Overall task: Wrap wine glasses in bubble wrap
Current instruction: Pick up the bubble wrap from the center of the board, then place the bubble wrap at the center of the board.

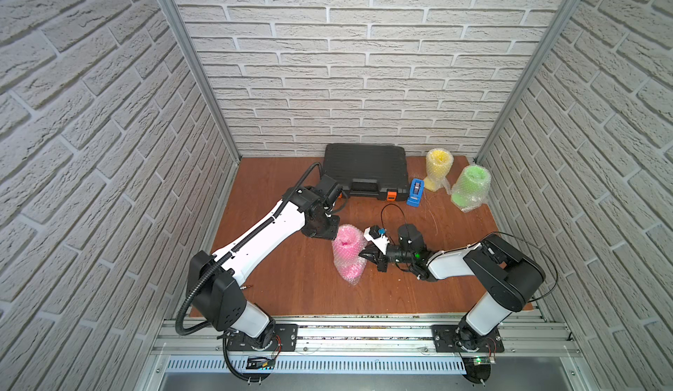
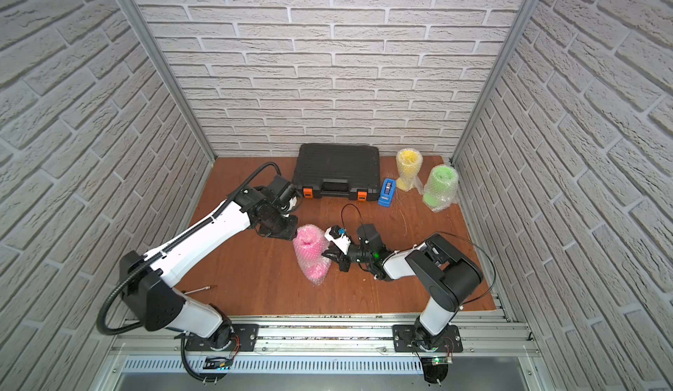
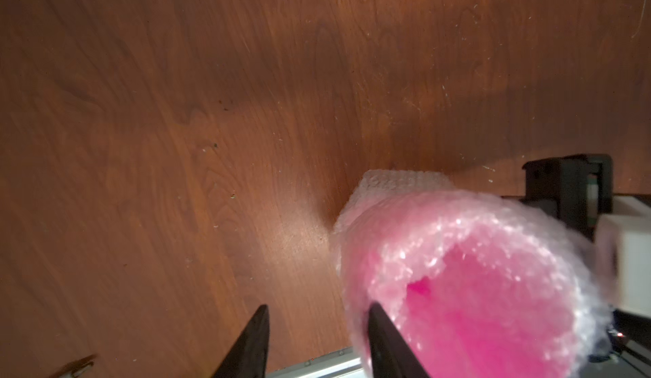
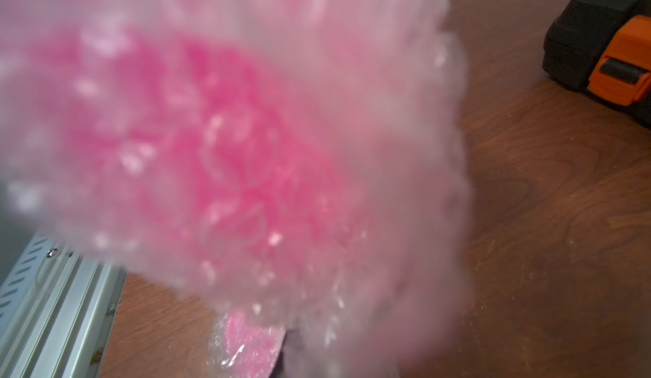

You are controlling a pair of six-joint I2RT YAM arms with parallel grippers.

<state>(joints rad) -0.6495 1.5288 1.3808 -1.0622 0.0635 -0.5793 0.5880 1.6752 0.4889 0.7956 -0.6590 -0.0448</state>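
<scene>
At frame centre, the right end effector [image 1: 365, 255] pinches shut on the bubble wrap [image 1: 351, 278] around the pink goblet [image 1: 344, 241]; the left end effector [image 3: 318, 305], spread apart, hovers beside it.

Front-centre of the table [image 1: 298, 290] is open, clean lane between the arm bases. Mid-table blocked: wrapped pink goblet [image 1: 346, 250], right gripper [image 1: 362, 255] pinching its bubble wrap [image 1: 351, 276] from the right, left gripper [image 3: 318, 305], fingers apart, just beside it at rear-left. Rear-right crowded: black tool case [image 1: 366, 168], blue tape dispenser [image 1: 416, 191], wrapped yellow goblet [image 1: 439, 168], wrapped green goblet [image 1: 470, 187], only tight gaps. Left arm [image 1: 262, 236] overhangs the left side. Bare patch between green goblet and right arm [image 1: 451, 261].
</scene>
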